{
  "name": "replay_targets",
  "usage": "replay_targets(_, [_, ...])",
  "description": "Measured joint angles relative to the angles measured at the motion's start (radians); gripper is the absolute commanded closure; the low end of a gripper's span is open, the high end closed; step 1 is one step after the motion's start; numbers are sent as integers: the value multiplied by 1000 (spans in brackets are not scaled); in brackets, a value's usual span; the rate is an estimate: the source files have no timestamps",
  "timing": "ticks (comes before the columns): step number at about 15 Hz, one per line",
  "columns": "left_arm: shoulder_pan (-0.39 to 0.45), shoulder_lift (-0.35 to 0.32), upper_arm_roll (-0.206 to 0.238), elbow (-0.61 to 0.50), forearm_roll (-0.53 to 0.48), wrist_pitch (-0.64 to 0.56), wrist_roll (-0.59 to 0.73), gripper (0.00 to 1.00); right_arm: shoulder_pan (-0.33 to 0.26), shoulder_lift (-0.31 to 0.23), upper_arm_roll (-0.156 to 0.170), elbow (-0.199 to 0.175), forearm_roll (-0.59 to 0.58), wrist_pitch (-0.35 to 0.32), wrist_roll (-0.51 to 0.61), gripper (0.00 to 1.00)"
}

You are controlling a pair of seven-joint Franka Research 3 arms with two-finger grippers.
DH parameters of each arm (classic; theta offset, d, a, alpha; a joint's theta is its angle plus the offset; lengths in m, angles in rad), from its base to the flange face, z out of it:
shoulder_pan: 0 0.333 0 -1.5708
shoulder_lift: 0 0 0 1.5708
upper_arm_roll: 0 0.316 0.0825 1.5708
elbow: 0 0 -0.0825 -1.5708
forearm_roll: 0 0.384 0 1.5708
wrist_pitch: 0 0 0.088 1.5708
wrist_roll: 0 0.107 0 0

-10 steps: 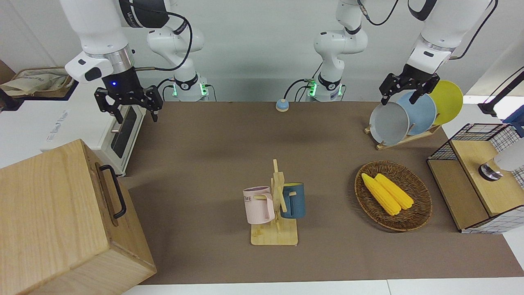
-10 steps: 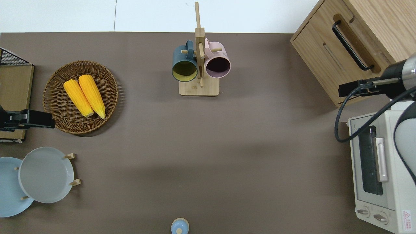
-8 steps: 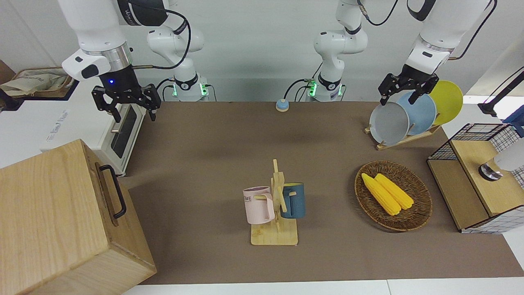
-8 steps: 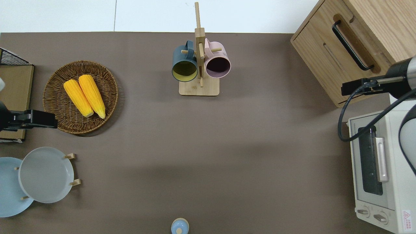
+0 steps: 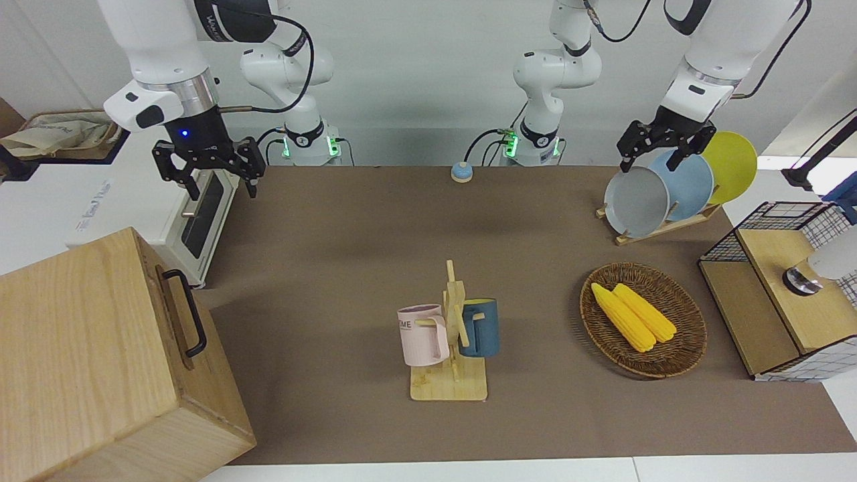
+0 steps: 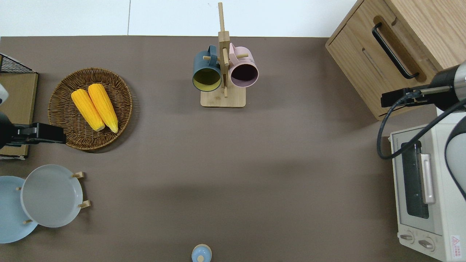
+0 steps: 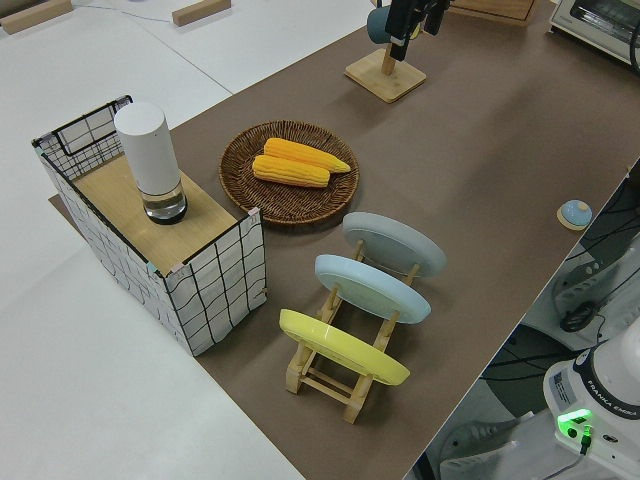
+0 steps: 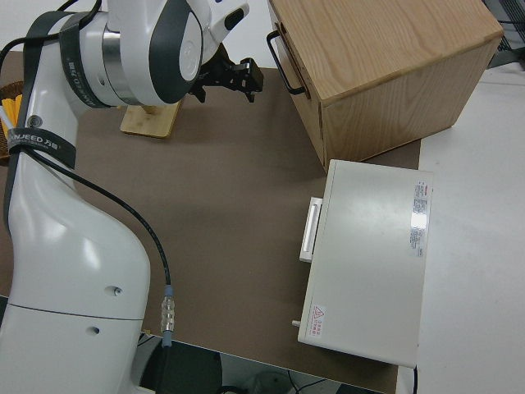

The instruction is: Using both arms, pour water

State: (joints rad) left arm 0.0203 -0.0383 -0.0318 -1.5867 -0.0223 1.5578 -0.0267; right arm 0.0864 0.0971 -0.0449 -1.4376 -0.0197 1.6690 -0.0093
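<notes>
A mug rack [image 6: 222, 98] with 2 mugs [image 6: 206, 74] stands on the surface [image 6: 233, 163], far from the robots. Toward the left arm's end lies a basket [image 6: 71, 136] holding 2 corn cobs [image 6: 94, 106], and nearer the robots, a plate rack [image 5: 659, 227]. A toaster oven [image 6: 426, 189] and wooden box [image 5: 100, 361] occupy the right arm's end.

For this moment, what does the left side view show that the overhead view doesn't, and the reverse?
Of the two, only the left side view shows the yellow plate in the rack and the white cylinder on the wire-sided box. Of the two, only the overhead view shows the pink mug. Both show the corn basket, the gray plate, the blue plate, the mug stand and the small blue knob.
</notes>
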Motion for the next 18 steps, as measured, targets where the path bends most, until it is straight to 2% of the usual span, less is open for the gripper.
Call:
replay_targets(5, [0,0,-1,0,0,0,0,2,0,0,4,0,14,-2,0,9])
replay_targets(7, [1,0,5,0,0,0,2,2,3,0,18,0,53,-3,0,9])
replay_targets(10, [12,0,24,0,3,0,57,2,50,6,33,-8,62,-6,0,9])
replay_targets(12, [21,1,60,0,3,1,114,2,97,27,36,-19,63,10,15,11])
replay_targets(18, [31,55,262,2,3,97,391,2,227,176,38,-37,65,213,71,11])
